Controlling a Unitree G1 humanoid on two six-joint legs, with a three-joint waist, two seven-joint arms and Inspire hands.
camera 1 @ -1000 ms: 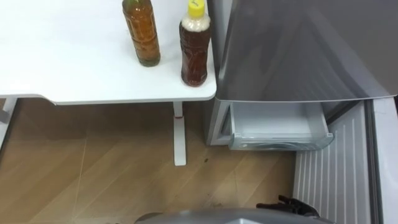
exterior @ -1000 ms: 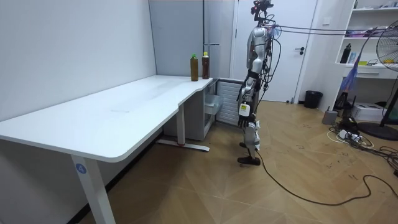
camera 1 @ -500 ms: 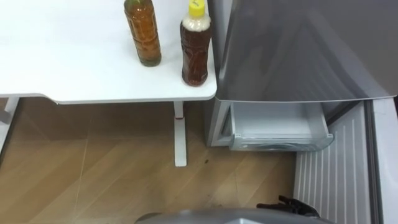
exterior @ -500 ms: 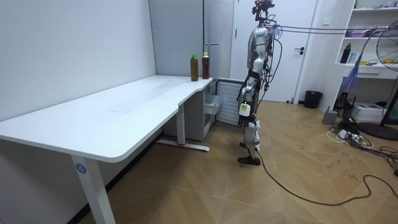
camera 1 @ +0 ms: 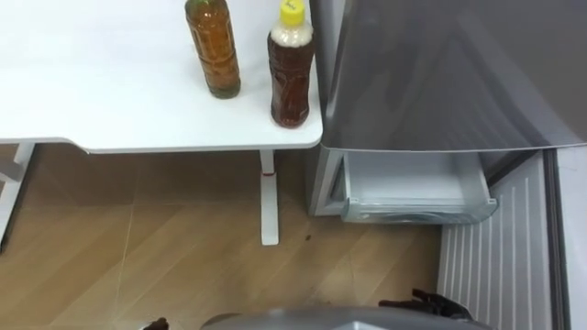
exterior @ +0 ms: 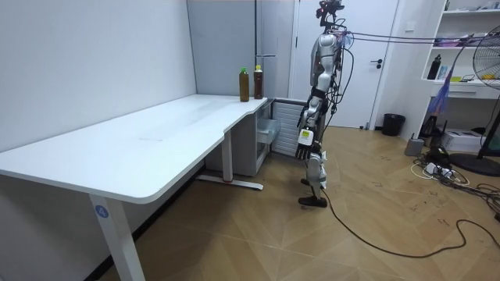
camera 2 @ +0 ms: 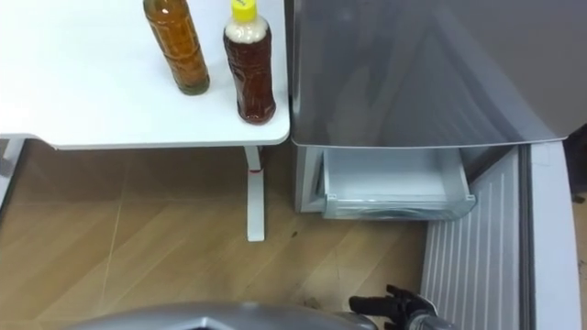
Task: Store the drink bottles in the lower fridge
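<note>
Drinks: two, a green-capped bottle [camera 1: 213, 50] and a yellow-capped bottle [camera 1: 292, 69], both holding brown tea | Tables: one long white table [camera 1: 110, 101] | Fridges: one grey fridge [camera 1: 440, 73] | Pulled-out drawers: one clear drawer [camera 1: 413, 188] | Floor fans: one fan [exterior: 488, 70] | Waste bins: one dark bin [exterior: 393, 124]

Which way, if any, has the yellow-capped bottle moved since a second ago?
No. The yellow-capped bottle keeps its place at the white table's corner; only the camera shifted.
</note>
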